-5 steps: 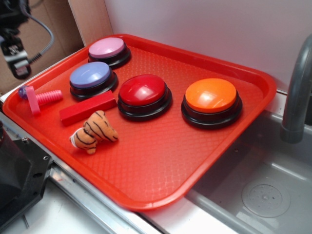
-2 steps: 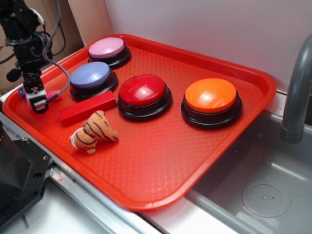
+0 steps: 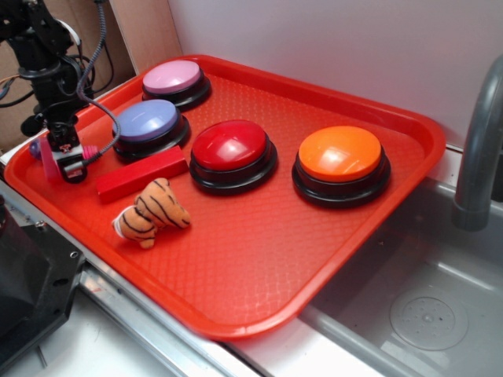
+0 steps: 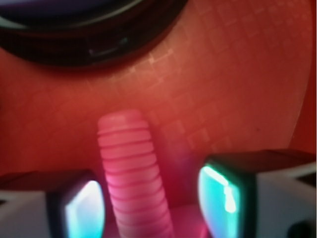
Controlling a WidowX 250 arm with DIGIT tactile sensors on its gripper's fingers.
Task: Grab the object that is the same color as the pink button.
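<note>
The object, a bright pink toy bolt point(image 3: 50, 163) with a purple knob tip, lies at the left edge of the red tray point(image 3: 259, 259). My gripper point(image 3: 71, 166) stands over it and hides most of its shaft. In the wrist view the ribbed pink shaft point(image 4: 131, 168) runs up between the two fingers of the open gripper point(image 4: 153, 203). The left pad point(image 4: 81, 208) is close beside the shaft, and the right pad point(image 4: 223, 196) is a clear gap away from it. The pink button point(image 3: 173, 77) sits at the tray's far corner.
A lavender-blue button point(image 3: 145, 119) stands just right of the gripper, its black base point(image 4: 89, 34) close ahead in the wrist view. A red block point(image 3: 141, 173), a tiger toy point(image 3: 151, 212), a dark red button point(image 3: 230, 145) and an orange button point(image 3: 340, 153) share the tray. A sink point(image 3: 424, 314) and faucet point(image 3: 479, 141) lie at the right.
The gripper came down from the upper left onto the bolt, then shifted slightly right. It now covers the shaft. The bolt and other objects have not moved.
</note>
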